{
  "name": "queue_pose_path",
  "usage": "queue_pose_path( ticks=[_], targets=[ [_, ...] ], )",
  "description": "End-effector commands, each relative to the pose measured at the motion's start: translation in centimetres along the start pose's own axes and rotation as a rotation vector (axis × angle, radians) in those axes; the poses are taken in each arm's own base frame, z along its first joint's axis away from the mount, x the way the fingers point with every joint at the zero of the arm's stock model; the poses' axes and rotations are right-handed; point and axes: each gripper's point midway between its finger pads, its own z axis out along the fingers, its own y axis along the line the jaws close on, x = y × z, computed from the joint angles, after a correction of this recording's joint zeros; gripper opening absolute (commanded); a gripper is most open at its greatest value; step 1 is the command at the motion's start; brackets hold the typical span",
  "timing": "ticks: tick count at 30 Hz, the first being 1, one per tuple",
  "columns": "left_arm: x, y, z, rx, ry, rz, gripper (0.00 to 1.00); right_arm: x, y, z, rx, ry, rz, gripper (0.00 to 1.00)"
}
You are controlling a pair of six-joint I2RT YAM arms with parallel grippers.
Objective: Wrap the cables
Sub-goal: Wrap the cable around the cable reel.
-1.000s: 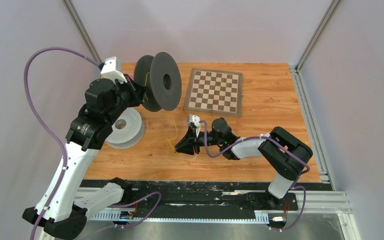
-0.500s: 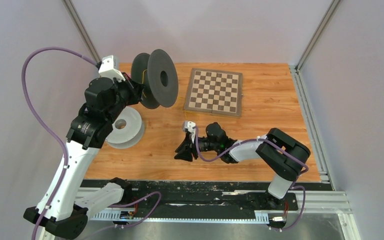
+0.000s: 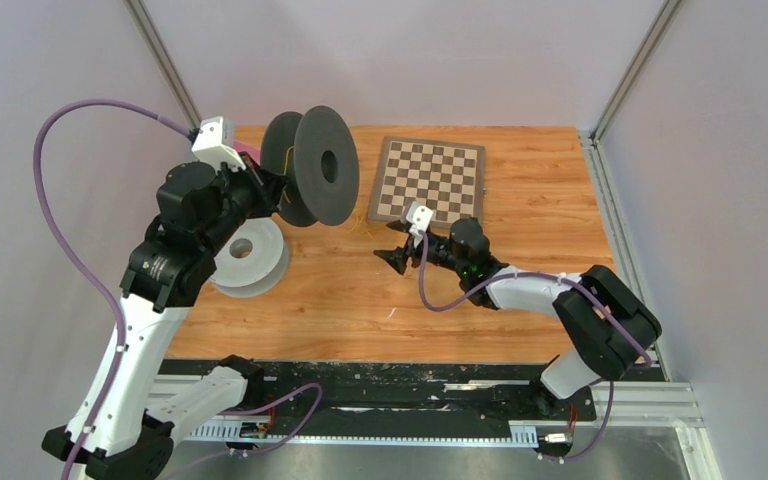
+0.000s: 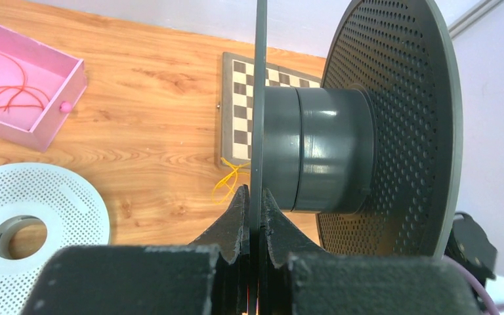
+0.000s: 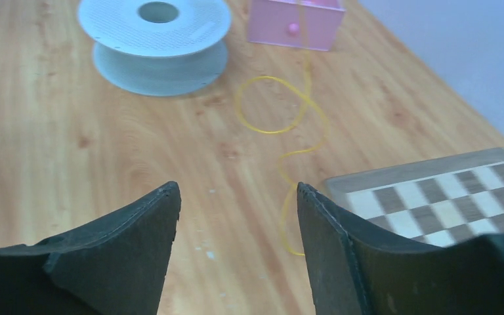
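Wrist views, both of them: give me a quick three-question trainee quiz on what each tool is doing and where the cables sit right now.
1. What does the left tool clamp? A white spool; B the dark spool, by its flange; C chessboard.
2. True or false: the right tool stands open, holding nothing.
3. Fill in: the orange-red cable lies in the ____.
Key: 1 B; 2 true; 3 pink box.

**Left jaws clamped, right jaws parted**

The left arm [image 3: 145, 310] is extended from the lower left to the upper left of the top view. The left gripper [image 3: 265, 187] is clamped on the rim of the black spool [image 3: 322, 165]. The right arm [image 3: 535, 290] is stretched low toward mid-frame, and the right gripper [image 5: 236, 197] is held with its fingers apart.
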Motion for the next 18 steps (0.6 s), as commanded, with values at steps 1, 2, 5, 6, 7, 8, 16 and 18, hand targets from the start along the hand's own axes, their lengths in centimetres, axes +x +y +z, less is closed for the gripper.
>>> queue_pose_path(
  ticks=[1, 2, 5, 6, 7, 8, 16, 18],
  targets=[
    [-5.5, -3.1, -3.8, 0.130, -0.166, -0.015, 0.00, -1.0, -3.2, 1.0, -0.036, -0.018, -0.157, 0.67],
    [-5.5, -3.2, -4.0, 0.134, -0.161, -0.016, 0.00, -0.9, -3.9, 1.3, -0.041, -0.005, -0.156, 0.67],
    [-6.1, -3.9, -4.8, 0.163, -0.153, -0.013, 0.00, -1.0, -5.0, 2.4, -0.092, 0.005, -0.182, 0.67],
    [-6.0, -4.0, -5.0, 0.168, -0.145, -0.011, 0.00, -1.0, -4.9, 2.9, -0.115, -0.001, -0.201, 0.67],
    [-6.2, -4.2, -5.2, 0.174, -0.151, -0.011, 0.00, -1.0, -4.8, 3.3, -0.133, -0.010, -0.208, 0.67],
    [-6.3, -4.2, -5.3, 0.176, -0.150, -0.014, 0.00, -0.9, -4.9, 3.8, -0.146, -0.013, -0.205, 0.67],
    [-6.6, -4.7, -5.8, 0.199, -0.161, -0.020, 0.00, -0.5, -4.4, 7.0, -0.270, -0.042, -0.135, 0.67],
    [-6.5, -4.8, -5.7, 0.209, -0.159, -0.022, 0.00, -0.5, -4.0, 7.3, -0.289, -0.062, -0.103, 0.67]
  ],
)
